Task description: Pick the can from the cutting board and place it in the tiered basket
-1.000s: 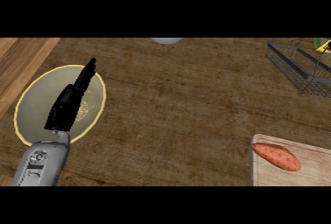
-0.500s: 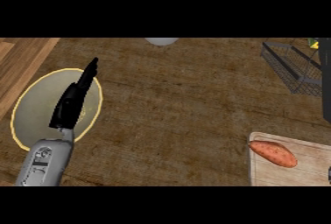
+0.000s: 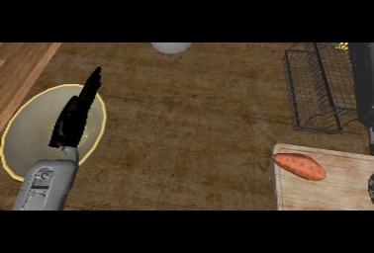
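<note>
My left hand rests straight-fingered over the plate; view has shifted right, basket nearer (can unseen).

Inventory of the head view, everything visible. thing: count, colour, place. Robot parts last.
Counter: 1, brown wood grain, fills most of the view.
Plate: 1, pale yellow with brighter rim, left side, partly under the left robot hand.
Basket: 1, dark wire, upper right.
Cutting board: 1, light wood, lower right corner.
Sweet potato: 1, orange, on the board's left part.
White object: 1, white, top edge centre, cut off; cannot tell what it is.
Dark shape: 1, black, right edge beside the basket; cannot identify.
Can: none clearly visible.
Left robot hand: 1, black, fingers straight, over the plate; grey forearm below it.
Right robot hand: not identifiable.
</note>
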Robot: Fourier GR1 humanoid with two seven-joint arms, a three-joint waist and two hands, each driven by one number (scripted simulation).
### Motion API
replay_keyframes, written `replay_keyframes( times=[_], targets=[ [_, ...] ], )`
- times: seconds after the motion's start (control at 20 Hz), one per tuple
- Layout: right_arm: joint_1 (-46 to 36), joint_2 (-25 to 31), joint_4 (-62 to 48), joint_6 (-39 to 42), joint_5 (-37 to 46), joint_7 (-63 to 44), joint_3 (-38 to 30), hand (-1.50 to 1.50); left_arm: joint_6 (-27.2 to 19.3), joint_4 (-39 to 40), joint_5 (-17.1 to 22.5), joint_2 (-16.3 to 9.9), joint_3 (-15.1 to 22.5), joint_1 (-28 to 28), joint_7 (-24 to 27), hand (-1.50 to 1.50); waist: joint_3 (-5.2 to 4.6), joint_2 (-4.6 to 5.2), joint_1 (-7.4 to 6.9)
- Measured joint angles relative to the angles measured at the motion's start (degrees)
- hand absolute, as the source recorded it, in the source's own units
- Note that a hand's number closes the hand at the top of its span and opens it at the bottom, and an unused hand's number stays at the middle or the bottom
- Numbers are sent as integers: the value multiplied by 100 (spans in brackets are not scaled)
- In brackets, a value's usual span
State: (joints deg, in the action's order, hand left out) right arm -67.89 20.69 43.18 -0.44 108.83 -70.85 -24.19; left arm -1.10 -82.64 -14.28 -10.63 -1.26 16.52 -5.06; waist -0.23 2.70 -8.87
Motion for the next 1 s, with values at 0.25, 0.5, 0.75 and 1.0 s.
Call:
replay_keyframes(
  times=[0.25, 0.5, 0.75, 1.0],
  targets=[
    [-182, -20, -473, 283, 524, -41, -281, 150, -18, 28, 38, -21, -82, -79, 22, 0, 5, -51, 171],
    [-364, -153, -781, 411, 778, -69, -624, 150, -36, 31, 85, -83, -210, -181, 19, 0, 14, -103, 329],
    [-389, -382, -946, 315, 752, -34, -1010, 150, -62, 51, 91, -105, -275, -304, 100, 0, 20, -137, 464],
    [-321, -622, -911, 87, 610, 22, -1404, 150, -73, 75, 126, -138, -365, -454, 217, 0, 24, -158, 546]
  ],
)
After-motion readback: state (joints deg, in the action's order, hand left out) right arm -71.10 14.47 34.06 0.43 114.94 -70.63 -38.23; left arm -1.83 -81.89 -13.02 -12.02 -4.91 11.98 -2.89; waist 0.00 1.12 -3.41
